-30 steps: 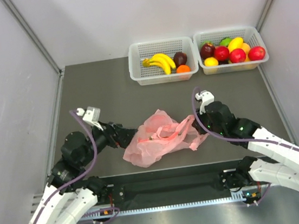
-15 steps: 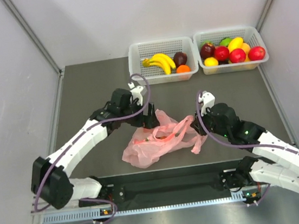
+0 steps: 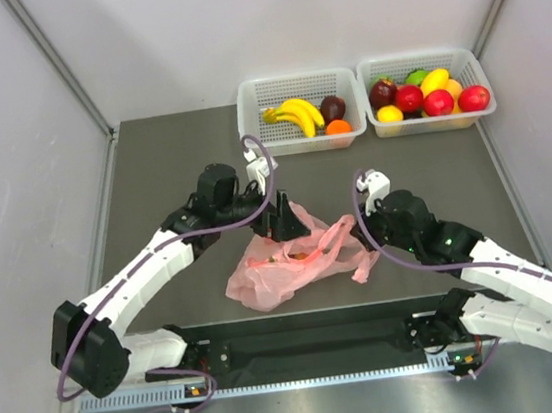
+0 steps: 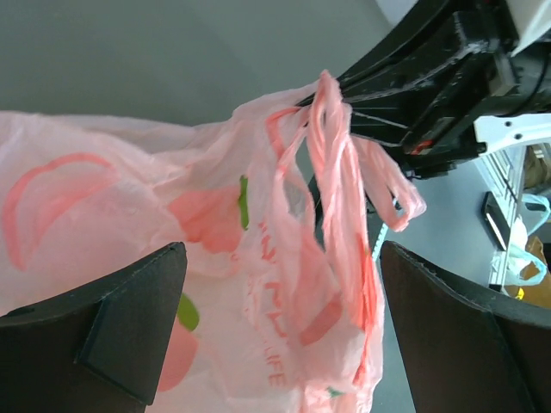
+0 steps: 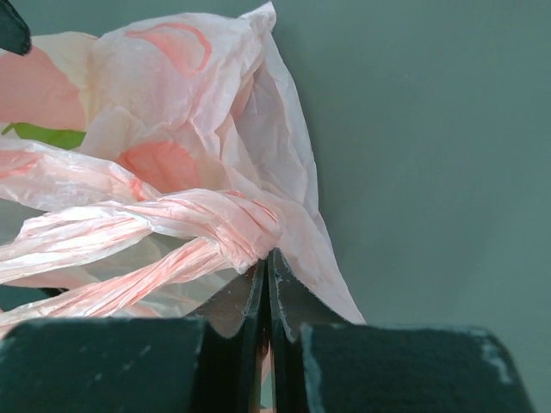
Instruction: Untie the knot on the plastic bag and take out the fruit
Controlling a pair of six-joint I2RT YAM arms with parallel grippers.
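Note:
The pink plastic bag [image 3: 281, 266] lies crumpled on the table between the arms. Its twisted handle loops [image 4: 340, 163] run to the knot [image 5: 251, 225]. My right gripper [image 5: 268, 262] is shut, pinching pink plastic right at the knot; in the top view this gripper [image 3: 364, 235] sits at the bag's right end. My left gripper [image 3: 285, 225] hangs over the bag's top, and its open fingers [image 4: 129, 323] stand on either side of the bag's [image 4: 275, 292] film without touching it. The fruit is hidden in the bag; only a faint orange patch [image 3: 302, 254] shows through.
Two white baskets stand at the back. The left basket [image 3: 256, 138] holds bananas [image 3: 295, 113], a dark round fruit and an orange one. The right basket [image 3: 377, 126] is full of several mixed fruits. Grey walls close in both sides.
The left arm has swung from the bag's left edge a little to the right, and its open gripper now hangs over the bag's top. The right gripper stays on the handles.

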